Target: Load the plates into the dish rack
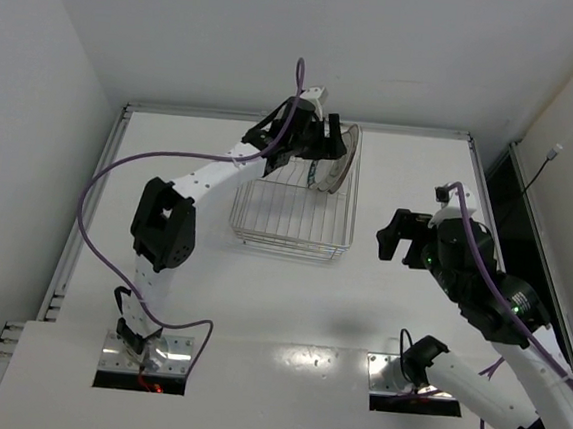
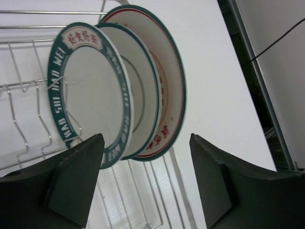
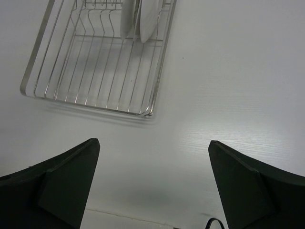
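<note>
**Inspector:** Plates point(image 1: 337, 162): three round white dinner plates. All stand on edge in the rectangular silver wire dish rack point(image 1: 266, 223), set face to face and leaning together.

**Clerk:** Markings?

**Inspector:** In the left wrist view, the front plate point(image 2: 90, 95) has a broad teal band with pale lettering. The middle plate point(image 2: 145, 90) has a narrow teal edge and a thin grey ring. The rear plate point(image 2: 172, 90) has a teal-and-red rim with small red motifs.

**Clerk:** Position in the rack?

**Inspector:** Far right corner in the top view, with the rear plate just beside the rack's right side wire. Bare floor wires run along the rest of the rack toward its near side.

**Clerk:** Tools?

**Inspector:** The left tool point(image 1: 325, 138) is at the left of the plates, its fingers spread wide and clamping nothing. I cannot tell whether a finger touches the front plate's rim. The right tool point(image 1: 395, 234) is likewise released. It hangs over the white table point(image 1: 259, 302) to the right of the rack, well apart from it.

**Clerk:** Margins?

**Inspector:** The rack sits near the table's far edge, where a pale raised rail point(image 1: 404, 131) meets the back wall. Broad table surface lies between the rack's near side and the arm bases. A narrower strip separates the rack's right side from the right tool.
</note>
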Controlling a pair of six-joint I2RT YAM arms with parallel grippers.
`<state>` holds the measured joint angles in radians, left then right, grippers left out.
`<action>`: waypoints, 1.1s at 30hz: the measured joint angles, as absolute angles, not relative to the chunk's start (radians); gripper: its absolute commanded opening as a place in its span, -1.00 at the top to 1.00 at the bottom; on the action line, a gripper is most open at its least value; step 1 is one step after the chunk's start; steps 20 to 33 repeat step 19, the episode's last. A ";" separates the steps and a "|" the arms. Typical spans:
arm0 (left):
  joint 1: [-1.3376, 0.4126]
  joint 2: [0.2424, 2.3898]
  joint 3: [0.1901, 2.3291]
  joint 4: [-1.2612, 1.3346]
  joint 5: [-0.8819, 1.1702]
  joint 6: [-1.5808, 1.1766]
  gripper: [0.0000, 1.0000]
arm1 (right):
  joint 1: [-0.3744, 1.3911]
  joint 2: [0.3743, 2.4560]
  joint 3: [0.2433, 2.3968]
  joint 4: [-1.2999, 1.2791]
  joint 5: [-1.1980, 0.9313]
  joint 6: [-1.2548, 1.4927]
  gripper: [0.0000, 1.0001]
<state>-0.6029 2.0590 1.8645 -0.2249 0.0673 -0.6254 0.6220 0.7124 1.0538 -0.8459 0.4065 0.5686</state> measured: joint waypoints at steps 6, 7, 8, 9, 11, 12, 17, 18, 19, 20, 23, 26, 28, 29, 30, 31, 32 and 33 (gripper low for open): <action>-0.619 2.051 1.888 -0.284 0.069 -0.607 -0.91 | 0.622 0.764 1.110 -0.876 0.423 0.565 -1.00; -0.619 2.043 1.888 -0.296 0.070 -0.602 -0.91 | 0.622 0.780 1.125 -0.879 0.429 0.563 -1.00; -0.619 2.030 1.887 -0.314 0.074 -0.595 -0.91 | 0.622 0.799 1.145 -0.886 0.439 0.559 -1.00; -0.619 2.011 1.885 -0.328 0.078 -0.585 -0.94 | 0.622 0.820 1.165 -0.888 0.446 0.554 -1.00; -0.619 1.949 1.863 -0.338 0.082 -0.563 -0.94 | 0.622 0.855 1.195 -0.891 0.459 0.546 -1.00; -0.619 1.898 1.835 -0.338 0.084 -0.551 -0.94 | 0.622 0.872 1.205 -0.890 0.466 0.543 -1.00; -0.619 1.544 1.589 -0.326 0.052 -0.472 -0.94 | 0.622 0.906 1.208 -0.861 0.468 0.534 -1.00; -0.619 1.463 1.520 -0.309 0.034 -0.455 -0.94 | 0.622 0.905 1.208 -0.857 0.468 0.533 -1.00; -0.620 1.378 1.447 -0.308 0.010 -0.441 -0.96 | 0.622 0.904 1.208 -0.852 0.468 0.532 -1.00; -0.620 1.378 1.447 -0.308 0.010 -0.441 -0.96 | 0.622 0.904 1.208 -0.852 0.468 0.532 -1.00; -0.620 1.378 1.447 -0.308 0.010 -0.441 -0.96 | 0.622 0.904 1.208 -0.852 0.468 0.532 -1.00; -0.620 1.378 1.447 -0.308 0.010 -0.441 -0.96 | 0.622 0.904 1.208 -0.852 0.468 0.532 -1.00; -0.620 1.378 1.447 -0.308 0.010 -0.441 -0.96 | 0.622 0.904 1.208 -0.852 0.468 0.532 -1.00; -0.620 1.378 1.447 -0.308 0.010 -0.441 -0.96 | 0.622 0.904 1.208 -0.852 0.468 0.532 -1.00; -0.620 1.378 1.447 -0.308 0.010 -0.441 -0.96 | 0.622 0.904 1.208 -0.852 0.468 0.532 -1.00; -0.620 1.378 1.447 -0.308 0.010 -0.441 -0.96 | 0.622 0.904 1.208 -0.852 0.468 0.532 -1.00; -0.620 1.378 1.447 -0.308 0.010 -0.441 -0.96 | 0.622 0.904 1.208 -0.852 0.468 0.532 -1.00; -0.620 1.378 1.447 -0.308 0.010 -0.441 -0.96 | 0.622 0.904 1.208 -0.852 0.468 0.532 -1.00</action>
